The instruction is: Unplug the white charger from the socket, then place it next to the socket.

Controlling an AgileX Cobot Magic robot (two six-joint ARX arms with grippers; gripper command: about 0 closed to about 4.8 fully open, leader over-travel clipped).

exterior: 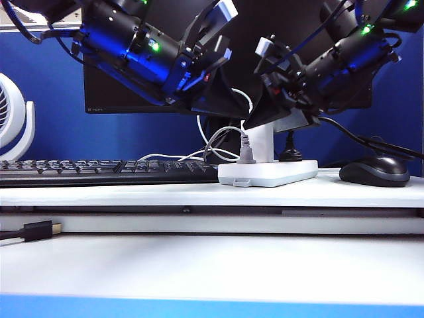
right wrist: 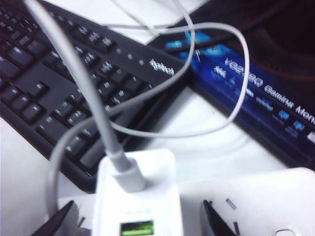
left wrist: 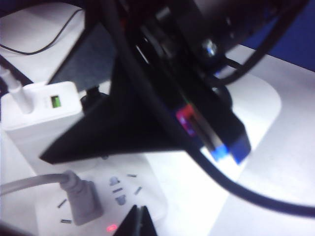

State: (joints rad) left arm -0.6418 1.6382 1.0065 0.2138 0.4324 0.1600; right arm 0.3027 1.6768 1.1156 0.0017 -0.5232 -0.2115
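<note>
Now my right gripper stands wide apart around the white charger, plugged upright in the socket; my left gripper looks together, above the socket's near edge.

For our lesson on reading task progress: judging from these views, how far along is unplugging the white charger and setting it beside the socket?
Nothing is finished: the white charger stands plugged upright in the socket. In hand: the right gripper is open, a finger on each side of the charger, not yet closed. The left gripper hangs above the socket, closed and empty. Left to do: grip, pull out, and lay the charger beside the socket.
</note>
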